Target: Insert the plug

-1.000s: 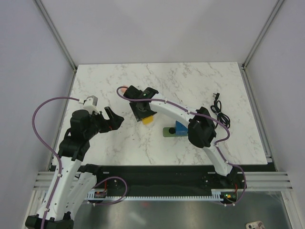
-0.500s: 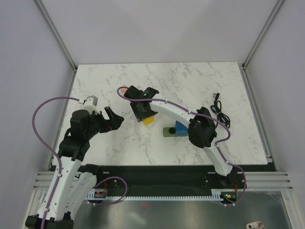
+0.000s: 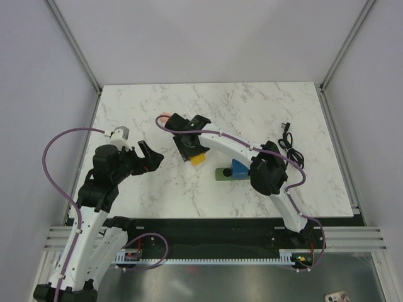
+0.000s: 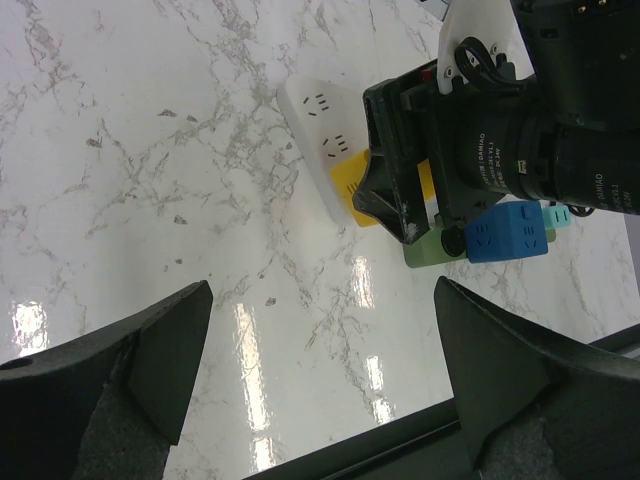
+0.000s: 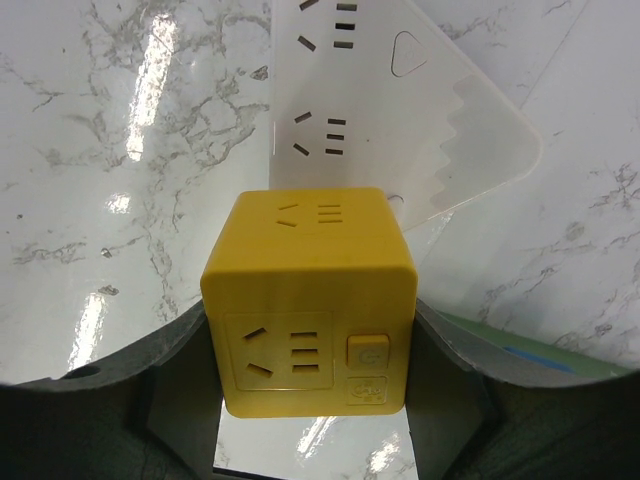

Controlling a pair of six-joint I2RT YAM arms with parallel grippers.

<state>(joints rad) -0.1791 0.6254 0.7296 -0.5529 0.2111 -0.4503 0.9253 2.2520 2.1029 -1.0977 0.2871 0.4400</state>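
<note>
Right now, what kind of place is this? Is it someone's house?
Probably a robot test lab, not a house: a marble-look table boxed in by plain grey walls, with two robot arms at its edge.

Two robot arms, the left arm (image 3: 101,182) and the right arm (image 3: 227,143), are reaching over one marble table (image 3: 157,195). Two cubes are mid-frame: one yellow block (image 5: 308,300) held in the right gripper and one blue plug (image 4: 508,232). Two strips are lying there: one white power strip (image 5: 390,110) and one green power strip (image 4: 425,253). One black cable (image 3: 291,150) is curling at right.

Bright-blue cube plug (image 3: 239,168) sits on the green power strip (image 3: 222,174)
</note>
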